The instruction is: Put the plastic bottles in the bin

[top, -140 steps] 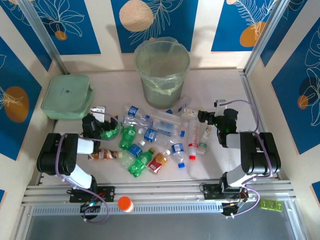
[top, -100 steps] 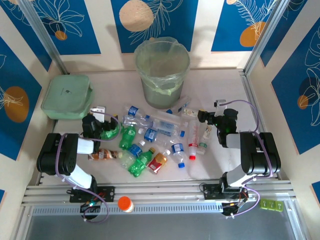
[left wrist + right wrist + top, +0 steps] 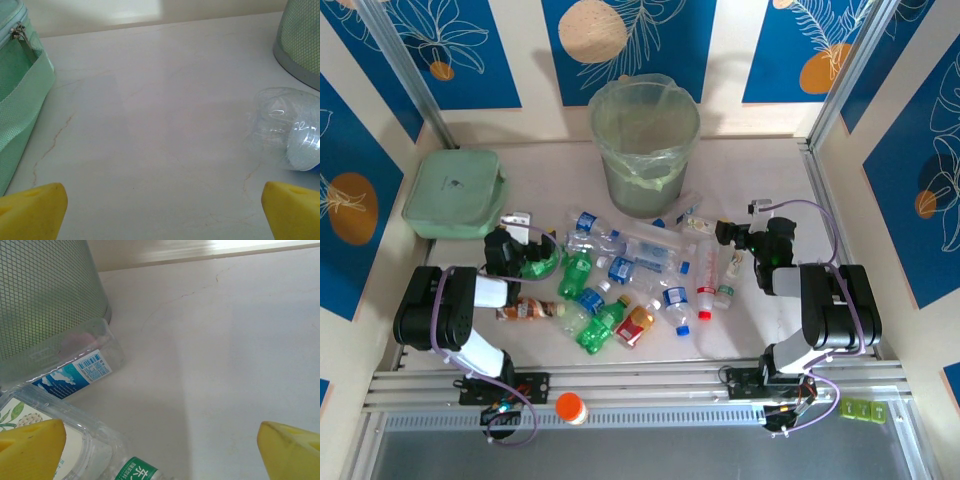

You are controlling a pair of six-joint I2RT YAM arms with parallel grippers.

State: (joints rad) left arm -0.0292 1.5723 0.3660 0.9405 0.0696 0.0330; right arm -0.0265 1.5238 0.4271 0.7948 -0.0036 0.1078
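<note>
I am holding my left gripper spread as wide as it goes, low over the pale marbled tabletop, to the near left of the round translucent grey-green bin lined with a pale green bag. Its yellow fingertips are standing far apart with bare tabletop between them, and they are pinching nothing. A crumpled clear bottle is lying ahead of one fingertip, between it and the bin's base, apart from both. The flat mint-green lidded box is sitting well left of the bin

My right gripper is also gaping wide, to the near right of the bin, and is clamping nothing. In the right wrist view a clear bottle with a blue label is lying right beside the foot of the bin's meshed wall. A clear bottle with a green label is lying nearer to me, close to one yellow fingertip; whether they are touching I cannot tell

The small plastic bottles are lying in a loose heap on the table on the near side of the bin, between my two grippers
</note>
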